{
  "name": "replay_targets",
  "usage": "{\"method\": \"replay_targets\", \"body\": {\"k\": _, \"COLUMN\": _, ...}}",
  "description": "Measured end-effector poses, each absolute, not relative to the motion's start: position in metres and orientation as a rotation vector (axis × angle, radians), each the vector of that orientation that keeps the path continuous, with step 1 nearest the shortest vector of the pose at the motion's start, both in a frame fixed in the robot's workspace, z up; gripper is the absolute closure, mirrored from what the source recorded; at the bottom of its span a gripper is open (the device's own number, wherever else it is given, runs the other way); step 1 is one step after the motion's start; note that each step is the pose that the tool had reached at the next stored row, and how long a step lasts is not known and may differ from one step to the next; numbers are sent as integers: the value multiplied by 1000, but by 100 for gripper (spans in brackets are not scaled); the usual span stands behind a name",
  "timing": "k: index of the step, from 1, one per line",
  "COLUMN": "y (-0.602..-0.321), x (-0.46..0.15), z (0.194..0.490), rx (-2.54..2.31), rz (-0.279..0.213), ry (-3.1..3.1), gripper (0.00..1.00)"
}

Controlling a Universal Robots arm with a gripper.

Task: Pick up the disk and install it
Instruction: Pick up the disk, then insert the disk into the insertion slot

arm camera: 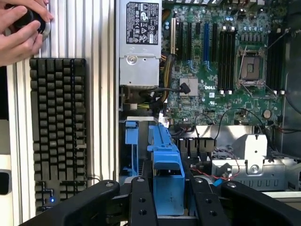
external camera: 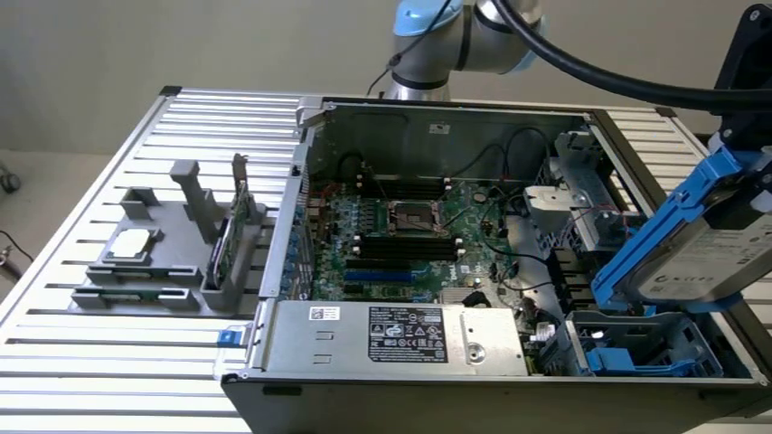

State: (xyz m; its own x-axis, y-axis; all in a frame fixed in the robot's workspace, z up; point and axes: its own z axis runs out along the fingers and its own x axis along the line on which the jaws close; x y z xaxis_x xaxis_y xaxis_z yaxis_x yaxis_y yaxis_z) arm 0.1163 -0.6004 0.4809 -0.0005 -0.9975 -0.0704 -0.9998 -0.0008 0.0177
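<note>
The end effector (arm camera: 170,205) is clamped on the disk (external camera: 706,258), gripping its blue carrier frame. The disk hangs tilted in the air above the open computer case (external camera: 447,117), over the corner that holds the drive bay (external camera: 688,344). The pick-up looks done. The disk is not yet seated in the case, so installing it remains.

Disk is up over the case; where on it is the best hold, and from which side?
Hold the disk by the blue carrier frame at its upper end, pincer closed on one narrow part of it, as now. That part fits between the pads, and the tilted lower end is free above the drive bay.
</note>
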Motion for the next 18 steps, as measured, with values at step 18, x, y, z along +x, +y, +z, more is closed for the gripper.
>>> {"method": "replay_targets", "body": {"k": 18, "y": -600, "x": 116, "z": 480, "rx": -2193, "rz": 96, "ry": 2194, "gripper": 67}}
